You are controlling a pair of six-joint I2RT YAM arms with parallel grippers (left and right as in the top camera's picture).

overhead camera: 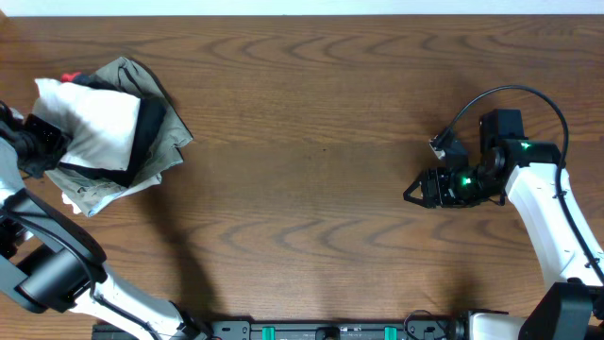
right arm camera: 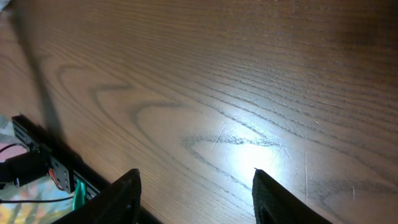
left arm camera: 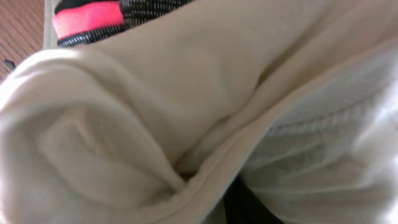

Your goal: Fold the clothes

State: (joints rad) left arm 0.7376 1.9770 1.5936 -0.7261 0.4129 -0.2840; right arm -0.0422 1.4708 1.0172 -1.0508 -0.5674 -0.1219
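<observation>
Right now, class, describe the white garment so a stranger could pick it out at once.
On the brown wooden table, look far left, where garments lie heaped. The white thin-fabric garment sits on top of them. It is pale: the black garment, the khaki garment and a red scrap peek out around it.

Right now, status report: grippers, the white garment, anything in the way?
Right gripper open over the table. Left gripper at edge of white garment, grip hidden. It lies bunched atop khaki garment and black garment.
</observation>
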